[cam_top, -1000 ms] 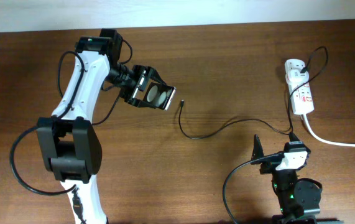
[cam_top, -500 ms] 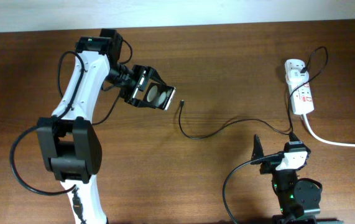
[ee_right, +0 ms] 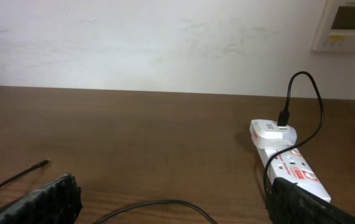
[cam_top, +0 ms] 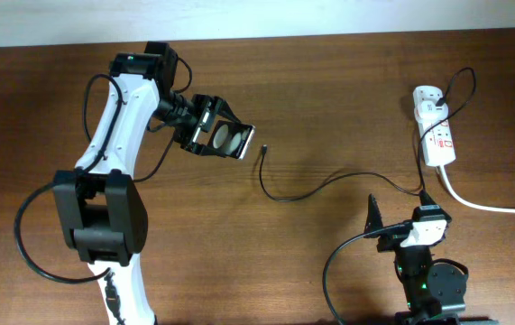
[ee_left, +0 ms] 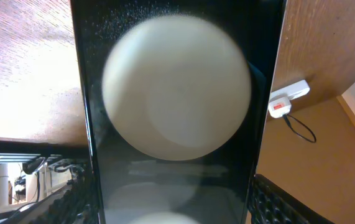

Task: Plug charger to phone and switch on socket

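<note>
My left gripper (cam_top: 214,135) is shut on the black phone (cam_top: 225,138), which shows two white round patches and is held tilted well above the table. The phone fills the left wrist view (ee_left: 177,112). The charger cable (cam_top: 311,190) lies on the table; its connector tip (cam_top: 262,152) sits just right of the phone, apart from it. The cable runs right to the white socket strip (cam_top: 436,135), where it plugs into the white plug block (cam_top: 427,97). My right gripper (cam_top: 400,212) is open and empty at the front right. The socket (ee_right: 292,168) and the cable tip (ee_right: 43,163) show in the right wrist view.
A thick white cord (cam_top: 482,203) runs from the socket off the right edge. A pale wall borders the table's far edge (cam_top: 329,36). A wall panel (ee_right: 348,25) hangs beyond the table in the right wrist view.
</note>
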You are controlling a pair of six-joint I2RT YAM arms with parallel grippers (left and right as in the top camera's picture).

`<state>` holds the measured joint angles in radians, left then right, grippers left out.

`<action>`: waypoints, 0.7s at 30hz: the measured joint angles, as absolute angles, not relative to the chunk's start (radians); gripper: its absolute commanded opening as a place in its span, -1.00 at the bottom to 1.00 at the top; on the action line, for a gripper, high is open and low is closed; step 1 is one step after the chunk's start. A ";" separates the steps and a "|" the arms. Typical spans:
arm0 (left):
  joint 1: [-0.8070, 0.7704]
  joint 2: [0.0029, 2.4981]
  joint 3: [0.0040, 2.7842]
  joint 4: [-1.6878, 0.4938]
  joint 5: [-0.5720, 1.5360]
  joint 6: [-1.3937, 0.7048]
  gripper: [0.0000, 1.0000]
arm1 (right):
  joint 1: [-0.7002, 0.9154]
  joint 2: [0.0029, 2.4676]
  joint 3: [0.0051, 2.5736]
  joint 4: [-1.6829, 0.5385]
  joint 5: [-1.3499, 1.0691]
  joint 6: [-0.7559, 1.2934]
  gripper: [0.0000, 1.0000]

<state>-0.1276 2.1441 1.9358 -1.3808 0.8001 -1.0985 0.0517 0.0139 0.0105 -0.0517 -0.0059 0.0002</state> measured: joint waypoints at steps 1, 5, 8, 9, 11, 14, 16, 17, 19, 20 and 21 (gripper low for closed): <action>-0.128 2.144 1.936 -1.381 0.800 -1.101 -1.00 | 0.052 0.014 0.010 -0.047 -0.013 0.000 0.98; -0.128 2.144 1.936 -1.381 0.800 -1.101 -1.00 | 0.052 0.014 0.010 -0.019 -0.110 0.008 0.97; -0.128 2.144 1.936 -1.381 0.800 -1.102 -1.00 | 0.052 0.014 0.010 -0.015 -0.169 0.121 0.97; -0.128 2.144 1.936 -1.381 0.800 -1.102 -1.00 | 0.052 0.014 0.010 -0.015 -0.180 0.164 0.97; -0.128 2.144 1.936 -1.381 0.800 -1.102 -1.00 | 0.052 0.014 0.011 -0.015 -0.197 0.246 0.97; -0.128 2.144 1.936 -1.381 0.800 -1.102 -1.00 | 0.052 0.022 0.032 -0.030 -0.212 0.301 0.97; -0.128 2.144 1.936 -1.381 0.799 -1.102 -1.00 | 0.052 0.054 0.089 -0.061 -0.224 0.325 0.97; -0.128 2.144 1.936 -1.381 0.799 -1.102 -1.00 | 0.052 0.070 0.115 -0.076 -0.230 0.330 0.97; -0.128 2.144 1.936 -1.381 0.794 -1.102 -1.00 | 0.052 0.130 0.188 -0.106 -0.244 0.340 0.97; -0.128 2.144 1.936 -1.381 0.793 -1.102 -1.00 | 0.052 0.164 0.221 -0.121 -0.253 0.342 0.97; -0.128 2.144 1.936 -1.382 0.788 -1.102 -1.00 | 0.052 0.213 0.264 -0.141 -0.263 0.345 0.97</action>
<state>-0.1276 2.1441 1.9358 -1.3815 0.7879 -1.1015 0.0517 0.2127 0.2638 -0.1406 -0.2626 0.3450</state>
